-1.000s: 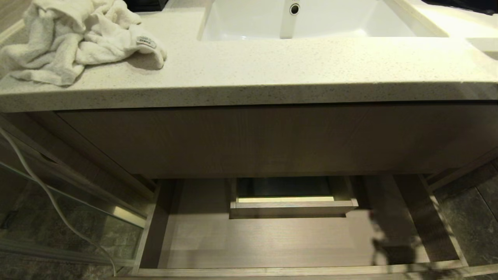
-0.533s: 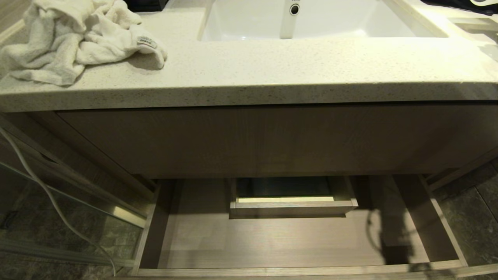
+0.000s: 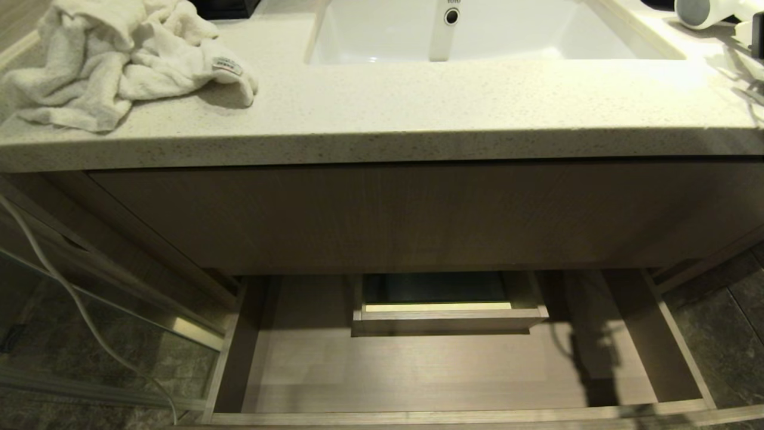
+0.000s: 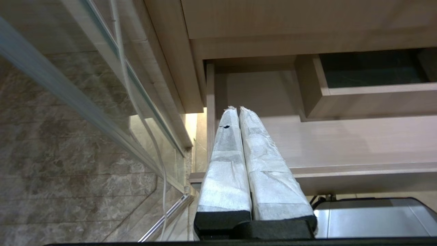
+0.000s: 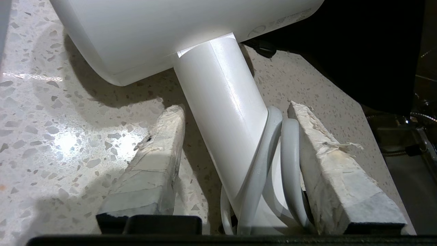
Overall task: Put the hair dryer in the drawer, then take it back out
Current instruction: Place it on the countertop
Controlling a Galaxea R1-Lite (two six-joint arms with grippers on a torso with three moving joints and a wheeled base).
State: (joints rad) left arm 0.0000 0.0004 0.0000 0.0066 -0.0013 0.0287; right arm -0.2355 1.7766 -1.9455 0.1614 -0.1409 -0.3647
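Note:
The white hair dryer (image 3: 704, 11) lies on the speckled countertop (image 3: 418, 101) at the far right corner, its grey round end facing left. In the right wrist view its slim handle (image 5: 225, 112) and looped cord (image 5: 290, 150) sit between the fingers of my right gripper (image 5: 235, 107). That gripper is open: a gap shows between one finger and the handle, and the other finger rests against the cord. The drawer (image 3: 453, 415) is pulled out below, with nothing in it but its boxed cutout (image 3: 447, 310). My left gripper (image 4: 238, 109) hangs shut by the drawer's left front corner.
A crumpled white towel (image 3: 119, 60) lies at the counter's left. The white sink (image 3: 382, 36) is at the back centre. A tall wood-grain panel (image 3: 418, 215) is above the drawer. A glass panel with a white cable (image 3: 89, 322) stands at left.
The hair dryer has come into the head view at the counter's far right corner. The arm's shadow in the drawer has shifted.

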